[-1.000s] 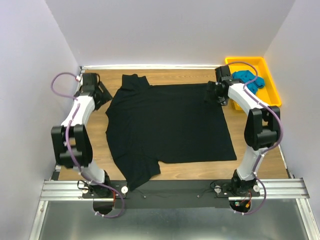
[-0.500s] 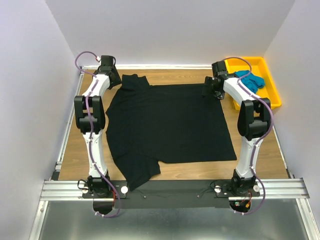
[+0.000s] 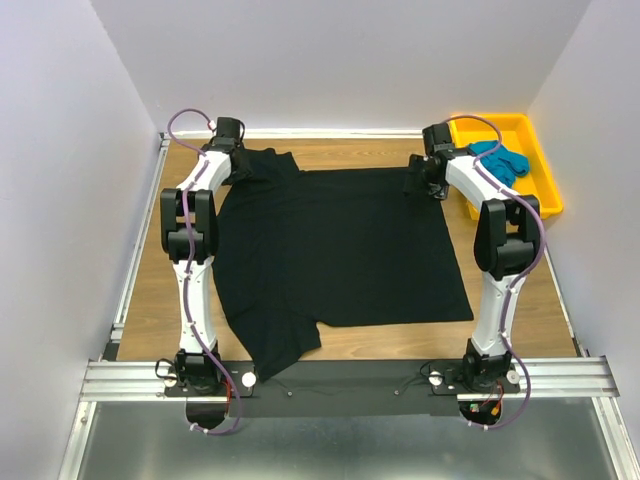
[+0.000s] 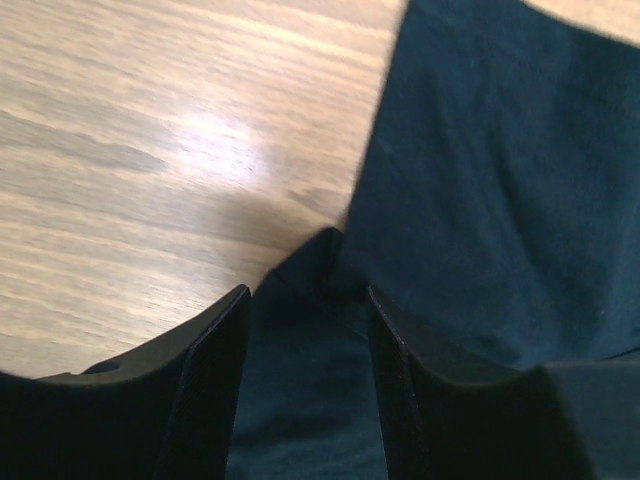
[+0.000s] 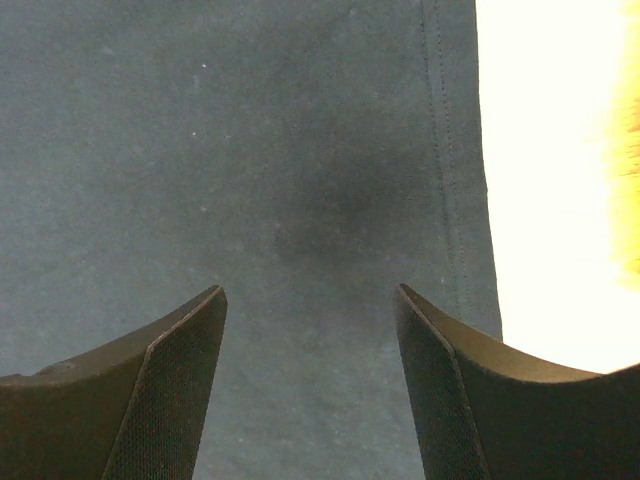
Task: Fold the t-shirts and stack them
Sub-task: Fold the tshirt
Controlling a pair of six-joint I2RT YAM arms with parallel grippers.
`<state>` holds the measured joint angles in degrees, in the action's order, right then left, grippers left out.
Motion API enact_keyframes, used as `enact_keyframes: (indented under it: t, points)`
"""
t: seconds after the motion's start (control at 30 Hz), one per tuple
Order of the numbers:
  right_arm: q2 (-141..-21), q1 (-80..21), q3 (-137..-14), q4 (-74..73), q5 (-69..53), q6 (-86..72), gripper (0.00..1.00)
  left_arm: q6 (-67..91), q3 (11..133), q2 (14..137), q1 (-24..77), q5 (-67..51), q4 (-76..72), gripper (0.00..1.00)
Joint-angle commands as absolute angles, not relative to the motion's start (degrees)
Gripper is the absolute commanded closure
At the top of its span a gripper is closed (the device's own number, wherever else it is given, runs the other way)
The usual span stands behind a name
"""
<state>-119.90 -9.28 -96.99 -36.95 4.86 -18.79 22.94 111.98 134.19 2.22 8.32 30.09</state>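
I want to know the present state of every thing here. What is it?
black t-shirt: spread out flat, not folded.
teal t-shirt: crumpled in the yellow tray.
yellow tray: holds the teal t-shirt.
left tool: open, at the black t-shirt's sleeve edge.
right tool: open, over the black t-shirt.

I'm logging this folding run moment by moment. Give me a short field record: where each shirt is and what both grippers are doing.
black t-shirt: spread open on the table, unfolded
teal t-shirt: bunched in the yellow tray, far right
left gripper: open, jaws either side of a cloth edge at the black shirt's far-left sleeve
right gripper: open, over the black shirt's far-right corner, beside the hem
stack: not started
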Motion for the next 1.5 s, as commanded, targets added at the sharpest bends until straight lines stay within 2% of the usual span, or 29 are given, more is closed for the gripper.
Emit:
enact_keyframes:
  t: [0.0,0.33,0.47,1.03,1.27,1.47]
  points:
    - [-122.4,-9.1,-97.4,-37.2,4.8,-18.3,0.25,22.1,111.2,135.8,2.5,9.4,30.8,0.43]
    - [-122.4,-9.0,-97.1,-37.0,4.9,-18.0,0.25,23.2,106.1,132.1,2.4,10.3,28.4,0.42]
    - [-122.3,-9.1,-96.9,-36.8,5.1,-17.8,0.25,22.9,103.1,131.3,2.0,10.5,26.0,0.45]
    - [-123.2,-9.1,-97.3,-35.9,4.8,-17.8,0.26,19.6,108.9,135.0,1.8,14.0,27.8,0.41]
    - [-123.6,-9.1,-97.6,-35.8,4.7,-17.8,0.26,18.1,110.6,136.8,1.9,14.1,28.6,0.51]
    - [-124.5,-9.1,-100.1,-35.8,5.3,-18.2,0.26,18.1,110.8,137.5,2.7,14.2,29.8,0.69]
